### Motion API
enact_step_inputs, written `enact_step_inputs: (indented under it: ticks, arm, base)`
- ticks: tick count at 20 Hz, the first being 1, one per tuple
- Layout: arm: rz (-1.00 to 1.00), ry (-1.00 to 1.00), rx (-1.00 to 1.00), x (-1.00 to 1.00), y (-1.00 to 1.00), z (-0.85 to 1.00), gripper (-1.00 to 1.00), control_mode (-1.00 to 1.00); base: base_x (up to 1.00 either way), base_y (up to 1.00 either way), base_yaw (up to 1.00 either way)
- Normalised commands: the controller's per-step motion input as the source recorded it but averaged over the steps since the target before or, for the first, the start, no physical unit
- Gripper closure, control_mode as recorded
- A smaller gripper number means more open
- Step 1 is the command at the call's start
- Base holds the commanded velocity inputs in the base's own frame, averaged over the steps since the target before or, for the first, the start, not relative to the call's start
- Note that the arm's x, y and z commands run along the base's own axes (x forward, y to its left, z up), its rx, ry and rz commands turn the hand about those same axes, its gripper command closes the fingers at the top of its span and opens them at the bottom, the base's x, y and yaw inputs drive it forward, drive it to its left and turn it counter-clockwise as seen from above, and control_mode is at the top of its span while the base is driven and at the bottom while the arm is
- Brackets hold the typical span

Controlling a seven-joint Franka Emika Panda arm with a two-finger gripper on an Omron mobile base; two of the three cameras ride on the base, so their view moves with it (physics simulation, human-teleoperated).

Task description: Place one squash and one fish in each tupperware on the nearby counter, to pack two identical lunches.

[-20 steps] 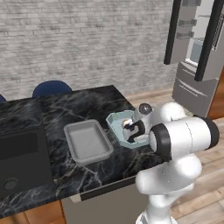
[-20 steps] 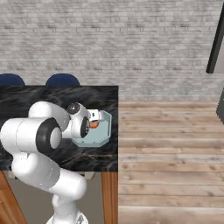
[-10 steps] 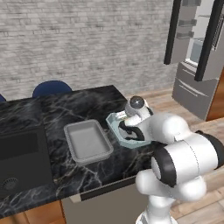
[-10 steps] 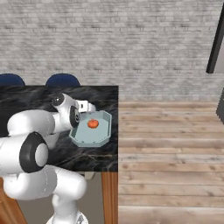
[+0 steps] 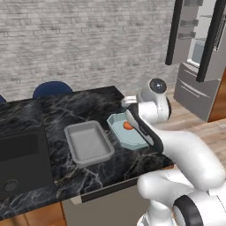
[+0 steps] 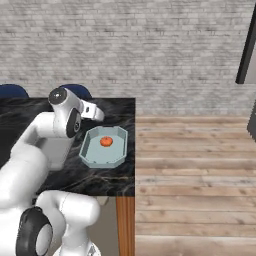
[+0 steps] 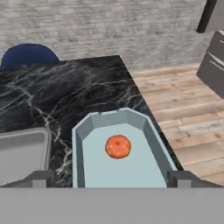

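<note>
One squash (image 7: 117, 146), a small orange-red ball, lies alone in the pale blue octagonal tupperware (image 7: 154, 148) near the right end of the black marble counter (image 7: 65, 96). My gripper (image 7: 111, 178) hangs above and behind the tray's near rim, open, with nothing between its fingertips (image 7: 41, 177). From the left base view the squash (image 5: 128, 126) peeks out beside my forearm, which hides part of the tupperware (image 5: 121, 132). On the right base view the squash (image 6: 105, 141) sits in the far half of the tupperware (image 6: 90, 156). The fish are out of view.
A grey rectangular tray (image 5: 88, 142) stands empty just left of the tupperware. A black sink basin (image 5: 22, 159) lies further left. Blue chairs (image 5: 52, 87) stand behind the counter. The counter edge (image 6: 134, 150) drops to wooden floor on the right, with a fridge (image 5: 198, 66) beyond.
My hand has risen and drawn back from over the tupperware, and the arm has unfolded. The squash stays in the tray. The gripper has remained open.
</note>
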Motion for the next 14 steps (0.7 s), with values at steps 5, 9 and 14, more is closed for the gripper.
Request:
enact_step_inputs:
  ticks: [5,9,14]
  arm:
    - [-0.03,-0.27,0.17,-1.00,-0.11,0.94,-1.00,-1.00]
    - [-0.05,-0.24,0.10,-1.00,-0.20,0.46,-1.00,-1.00]
    - [-0.01,0.01,0.01,-1.00,-0.05,0.56,-1.00,-1.00]
  base:
    - [0.00,0.00,0.00]
    - [0.00,0.00,0.00]
    - [0.00,0.00,0.00]
